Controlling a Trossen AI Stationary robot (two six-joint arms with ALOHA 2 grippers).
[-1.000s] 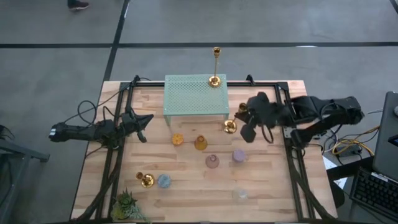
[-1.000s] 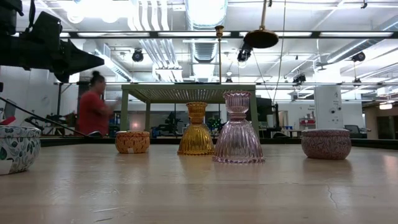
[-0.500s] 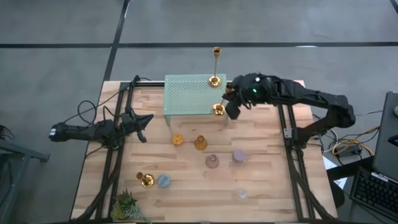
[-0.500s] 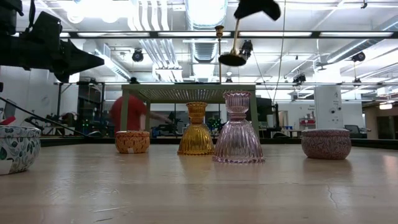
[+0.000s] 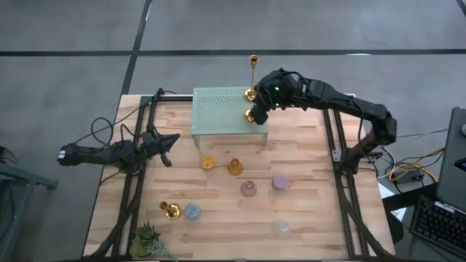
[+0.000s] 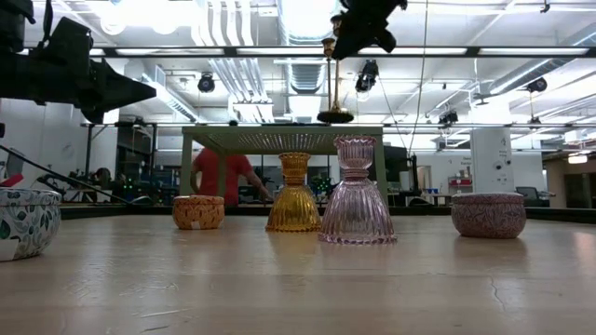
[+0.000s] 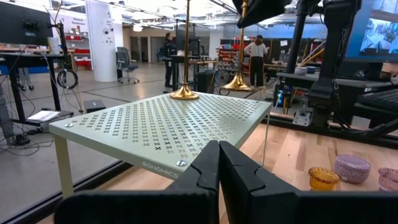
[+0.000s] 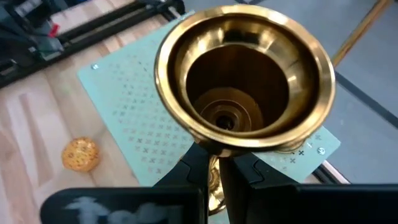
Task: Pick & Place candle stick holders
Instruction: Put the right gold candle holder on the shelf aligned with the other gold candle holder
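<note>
My right gripper [image 5: 266, 99] is shut on a gold candle stick holder [image 6: 334, 93], held over the right part of the mint-green stand [image 5: 226, 110]. A tall, slender gold holder [image 5: 253, 76] stands on its round base at the stand's far right corner. On the wood stand the orange [image 5: 208, 163], amber [image 5: 234, 167], pink [image 5: 249, 189], purple [image 5: 279, 182], clear [image 5: 281, 227], blue [image 5: 192, 212] and small gold [image 5: 171, 211] holders. My left gripper [image 5: 169, 142] waits shut at the table's left side. My right gripper pinches the gold holder's stem [image 8: 214, 163] just under its flared cup [image 8: 244, 74] between the two fingers. The fingers come slanting down from the table's right. The holder hangs upright below them, its round base [image 6: 335, 116] a little above the stand's top.
A spiky green plant [image 5: 149, 240] sits at the near left corner. Black rails [image 5: 342, 189] run along both table sides. A patterned bowl [image 6: 23, 221] stands close to the low camera. A person in red [image 6: 223, 177] moves in the room behind.
My right gripper has swung toward the table's left and far edge, carrying the gold holder from beside the stand's right end to above its right part. The holder has sunk toward the stand's top and gone from tilted to upright.
</note>
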